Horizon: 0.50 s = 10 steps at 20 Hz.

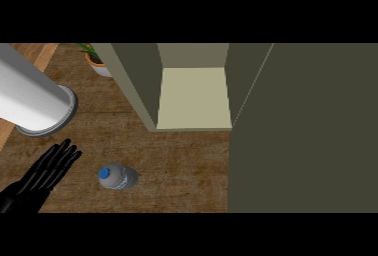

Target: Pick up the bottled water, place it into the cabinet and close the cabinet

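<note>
A water bottle (117,176) with a blue cap stands upright on the wooden counter, seen from above. My left hand (43,172) rests at the lower left with fingers straight and open, a short way left of the bottle and not touching it. The olive cabinet (140,85) stands behind the bottle with its pale shelf (194,97) showing. Its door (303,130) is swung open and fills the right side of the view. My right hand does not show.
A large white cylinder (29,97) with a grey rim lies at the left. A potted plant (96,60) sits at the back, left of the cabinet. The counter's left edge (7,135) runs close to the cylinder.
</note>
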Each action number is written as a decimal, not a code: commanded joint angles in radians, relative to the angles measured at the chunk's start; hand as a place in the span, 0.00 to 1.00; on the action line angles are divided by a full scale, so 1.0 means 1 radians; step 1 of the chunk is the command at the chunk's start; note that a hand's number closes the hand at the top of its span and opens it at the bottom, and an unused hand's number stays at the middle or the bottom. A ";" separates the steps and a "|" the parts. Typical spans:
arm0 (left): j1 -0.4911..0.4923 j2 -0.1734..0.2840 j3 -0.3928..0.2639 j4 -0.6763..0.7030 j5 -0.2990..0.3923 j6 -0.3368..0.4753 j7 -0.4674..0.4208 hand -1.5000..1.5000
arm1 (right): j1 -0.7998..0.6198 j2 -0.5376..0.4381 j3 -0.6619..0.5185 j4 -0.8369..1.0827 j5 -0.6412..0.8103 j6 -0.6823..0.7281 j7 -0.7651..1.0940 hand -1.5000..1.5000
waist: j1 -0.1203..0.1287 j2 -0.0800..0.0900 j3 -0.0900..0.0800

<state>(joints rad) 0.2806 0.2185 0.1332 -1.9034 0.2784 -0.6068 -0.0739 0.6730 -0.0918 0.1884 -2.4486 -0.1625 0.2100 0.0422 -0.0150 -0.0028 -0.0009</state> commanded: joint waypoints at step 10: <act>-0.256 -0.065 -0.008 0.563 -0.276 0.052 -0.308 0.00 | 0.166 -0.004 0.033 -0.121 0.029 0.045 -0.080 0.00 | -0.009 0.002 -0.001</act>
<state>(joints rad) 0.1265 0.1668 0.1124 -1.5135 0.0502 -0.5810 -0.3080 0.7883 -0.1043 0.1939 -2.4701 -0.1473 0.2543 -0.0509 -0.0230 -0.0016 -0.0013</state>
